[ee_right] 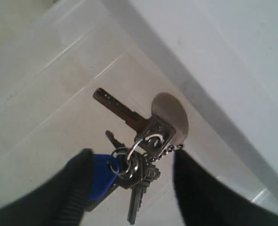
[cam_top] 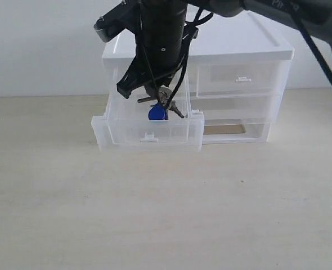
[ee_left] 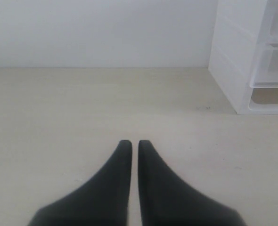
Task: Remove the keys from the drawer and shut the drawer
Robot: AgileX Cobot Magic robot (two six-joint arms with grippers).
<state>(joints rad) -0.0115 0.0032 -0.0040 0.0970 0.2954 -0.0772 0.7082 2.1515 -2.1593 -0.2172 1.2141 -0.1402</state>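
Note:
The drawer (cam_top: 149,134), clear plastic with a small white tab, stands pulled out from the upper left of the unit. The keys (cam_top: 167,104) with their blue fob (cam_top: 156,113) are inside it. My right gripper (cam_top: 155,93) reaches down into the drawer from above. In the right wrist view the keys (ee_right: 141,172) lie between the spread fingers of my right gripper (ee_right: 132,155). The blue fob (ee_right: 103,172) touches one finger, and a gap separates the keys from the other. My left gripper (ee_left: 131,142) is shut and empty above bare table, away from the unit.
The white drawer unit (cam_top: 211,45) stands at the back of the light wooden table (cam_top: 166,214). Its right upper drawer (cam_top: 242,79) is closed. Below lies a full-width drawer (cam_top: 233,130). The left wrist view shows the unit's side (ee_left: 233,70).

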